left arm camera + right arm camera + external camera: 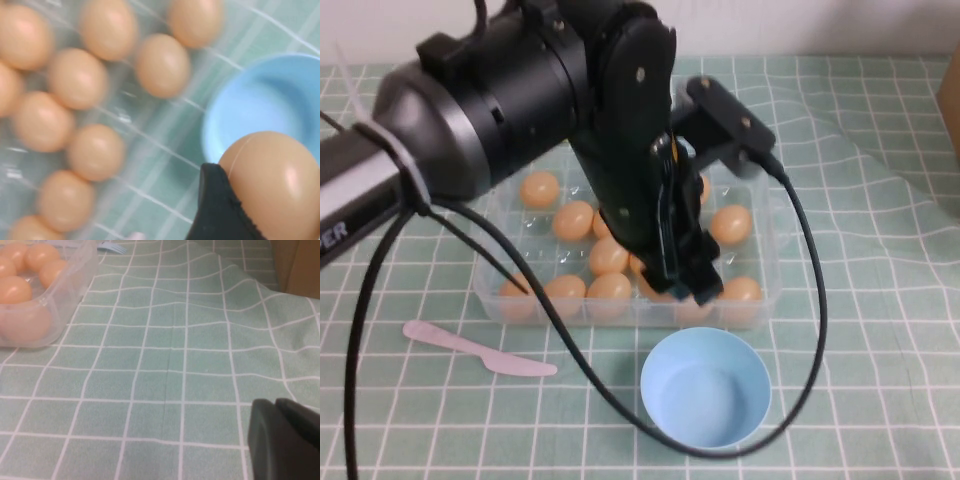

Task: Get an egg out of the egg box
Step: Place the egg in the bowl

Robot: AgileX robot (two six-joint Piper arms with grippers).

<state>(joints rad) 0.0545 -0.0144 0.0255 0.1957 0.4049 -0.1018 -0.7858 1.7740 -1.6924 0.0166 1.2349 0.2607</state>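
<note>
Closest to the camera, the big black left arm [520,90] is seen reaching from the near left across the table, and much of the egg box [760,300] is hidden behind it. The left gripper [695,285] is held over the near right part of the box, just beyond the blue bowl [705,390].

From the high view, what is held cannot be made out, because the arm is in the way. In the left wrist view it is plain: the egg [272,182] is held tight by the left gripper, with a black finger [217,210] pressed on its side. The egg is lifted above the near rim of the box and the bowl's edge. Other eggs [82,77] are seen lying in the clear box below, and the blue bowl [270,105] is seen just beside it.

A pink plastic knife [480,350] is laid on the green checked cloth [880,260], near and left of the box.

The right gripper [285,440] is shown only in the right wrist view, low over the cloth, well apart from the box [55,315] on its right side. Its fingers are closed on nothing.
</note>
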